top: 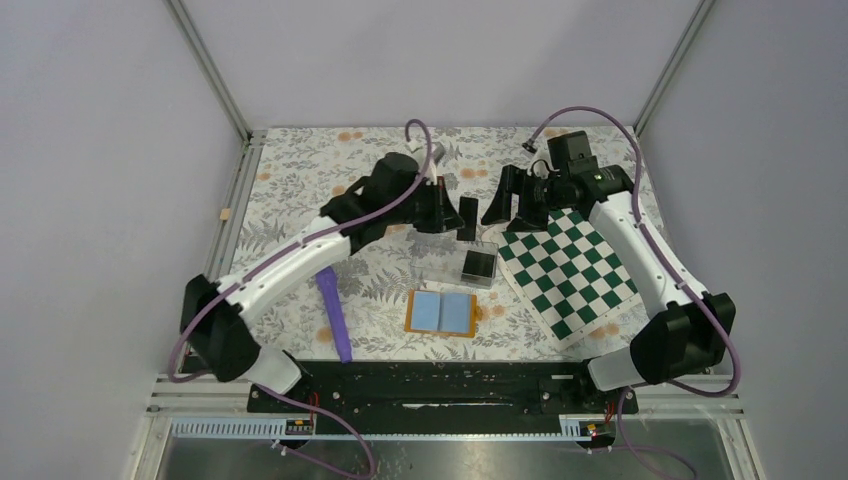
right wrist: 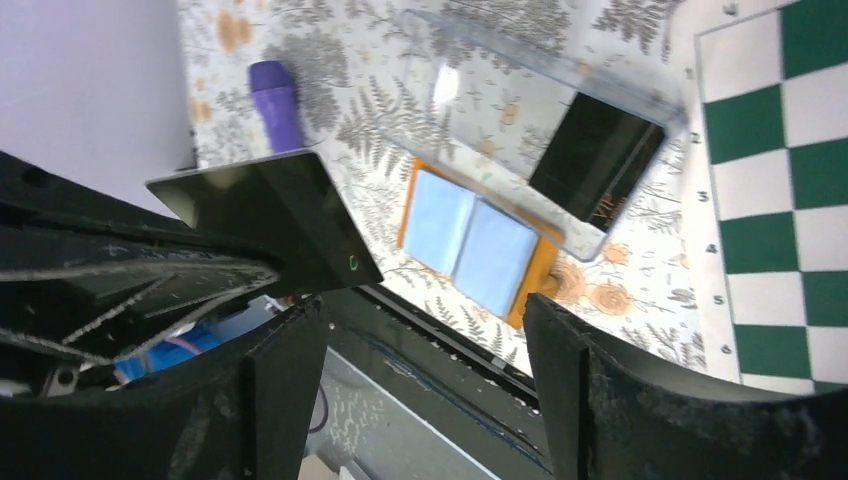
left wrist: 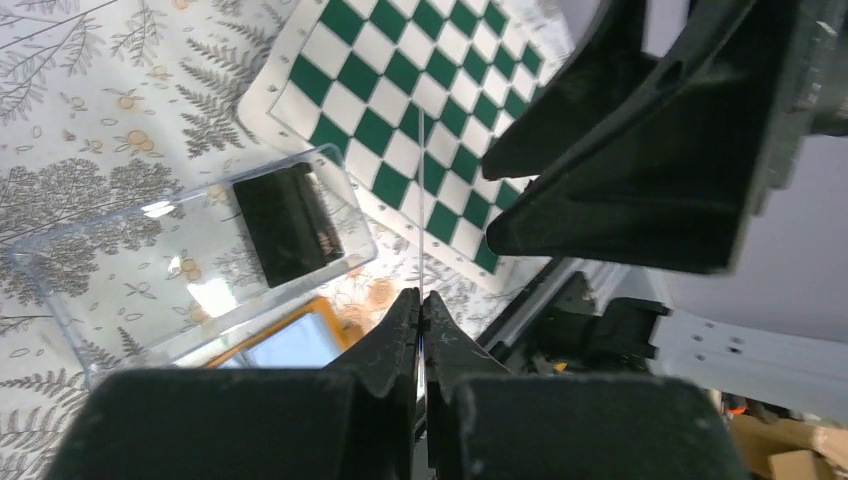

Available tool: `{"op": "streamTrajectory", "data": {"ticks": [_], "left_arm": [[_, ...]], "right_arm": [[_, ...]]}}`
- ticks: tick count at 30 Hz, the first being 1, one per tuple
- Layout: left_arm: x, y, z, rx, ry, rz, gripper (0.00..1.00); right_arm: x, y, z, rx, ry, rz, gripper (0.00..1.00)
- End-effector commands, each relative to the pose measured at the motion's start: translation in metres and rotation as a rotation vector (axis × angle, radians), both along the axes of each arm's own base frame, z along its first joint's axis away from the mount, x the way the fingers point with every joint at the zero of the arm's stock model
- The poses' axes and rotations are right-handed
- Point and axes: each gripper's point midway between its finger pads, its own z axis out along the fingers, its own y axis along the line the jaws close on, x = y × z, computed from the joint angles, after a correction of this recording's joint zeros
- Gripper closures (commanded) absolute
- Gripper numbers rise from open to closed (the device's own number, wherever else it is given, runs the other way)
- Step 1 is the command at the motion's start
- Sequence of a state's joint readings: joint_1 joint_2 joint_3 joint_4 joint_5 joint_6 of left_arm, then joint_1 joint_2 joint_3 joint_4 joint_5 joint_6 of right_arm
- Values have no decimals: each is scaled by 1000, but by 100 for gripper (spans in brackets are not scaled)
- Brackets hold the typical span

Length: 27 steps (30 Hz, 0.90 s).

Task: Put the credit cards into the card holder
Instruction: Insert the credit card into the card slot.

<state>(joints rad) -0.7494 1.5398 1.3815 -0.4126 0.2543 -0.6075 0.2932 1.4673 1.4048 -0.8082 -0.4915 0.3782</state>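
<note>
Pinching one credit card (top: 467, 218) by its end, the left jaws are closed tight on it and hold it up in the air, well above the tabletop (top: 300, 180). From the left wrist the card is seen edge-on, a thin pale line rising straight out from between the two pressed fingertips. From the right wrist its dark glossy face juts out of the left jaws toward the right jaws.

The right jaws stand wide apart and hold nothing. They face the left jaws, with the card's free end just in front of their opening; from overhead a narrow gap shows between card and fingers.

Below and between both jaws sits a clear plastic box (top: 437, 262). The second credit card (top: 479, 265) lies flat inside it, at the end on the right jaws' side. Just beyond the box, on its side toward the arm bases, the card holder (top: 441, 312) lies spread open, its light blue pockets facing up and its orange rim showing around them; no card is in it.

A checkered mat (top: 575, 270) lies beneath the right jaws' side, and a purple tool (top: 334, 312) lies well off on the left jaws' side
</note>
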Motion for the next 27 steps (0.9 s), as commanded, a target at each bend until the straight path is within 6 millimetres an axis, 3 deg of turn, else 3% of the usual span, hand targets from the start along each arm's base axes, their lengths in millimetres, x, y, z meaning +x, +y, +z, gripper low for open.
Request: {"op": "streamTrajectory", "data": {"ticks": [1, 7, 10, 18, 25, 27], "left_arm": [[-8, 6, 23, -176, -16, -27, 100], [-41, 6, 43, -379, 71, -161, 100], [-50, 7, 51, -439, 81, -180, 100], [-60, 8, 63, -549, 91, -206, 100], [-61, 8, 60, -563, 106, -204, 100], [-59, 9, 56, -548, 109, -185, 100]], "right_arm": [[-18, 21, 41, 225, -75, 127, 21], [-46, 44, 68, 493, -45, 279, 25], [-53, 49, 69, 575, -12, 301, 30], [-56, 48, 53, 571, 27, 278, 39], [-57, 54, 64, 663, 40, 300, 46], [-58, 55, 69, 694, 40, 306, 54]]}}
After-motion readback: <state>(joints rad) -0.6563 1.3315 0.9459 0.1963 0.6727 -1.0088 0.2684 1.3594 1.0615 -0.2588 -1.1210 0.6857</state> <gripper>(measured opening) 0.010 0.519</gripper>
